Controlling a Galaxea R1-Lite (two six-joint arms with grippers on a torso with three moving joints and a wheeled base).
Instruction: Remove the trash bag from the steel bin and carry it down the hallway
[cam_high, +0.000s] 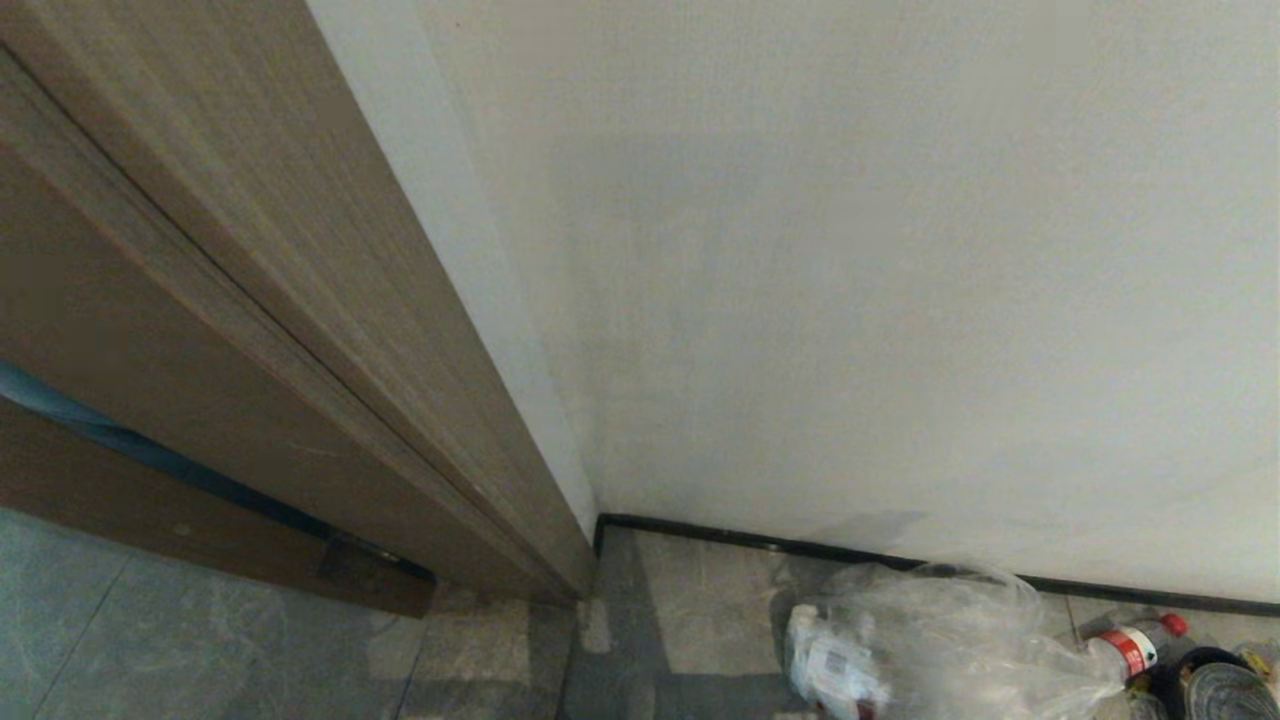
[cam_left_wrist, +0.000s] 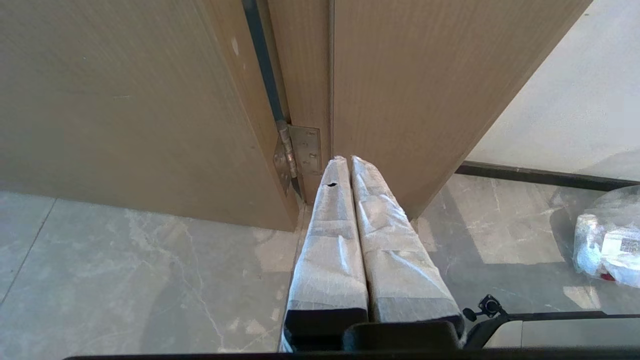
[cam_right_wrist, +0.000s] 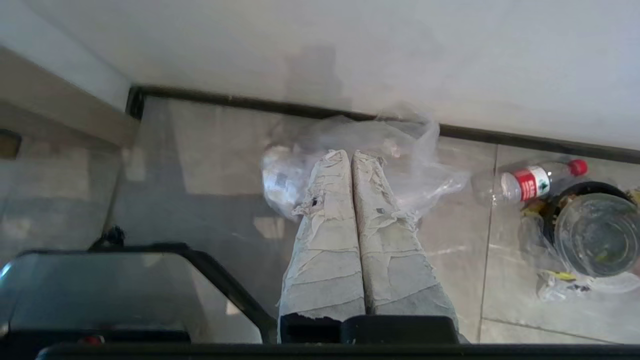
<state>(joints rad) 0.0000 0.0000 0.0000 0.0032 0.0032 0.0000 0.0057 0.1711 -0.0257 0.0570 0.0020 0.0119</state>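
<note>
The clear, crinkly plastic trash bag (cam_right_wrist: 400, 160) lies on the tiled floor just past your right gripper (cam_right_wrist: 351, 156); its fingers are pressed together, holding nothing. Your left gripper (cam_left_wrist: 349, 161) is pressed together too.

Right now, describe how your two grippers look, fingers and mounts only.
Left gripper: two long, tapered fingers wrapped in whitish, slightly glossy tape, with one small dark hole, on a black base. Right gripper: the same shape, but its fingers wear greyer, frayed, peeling tape, also on a black mount. No cables or printed markings visible on either.
</note>
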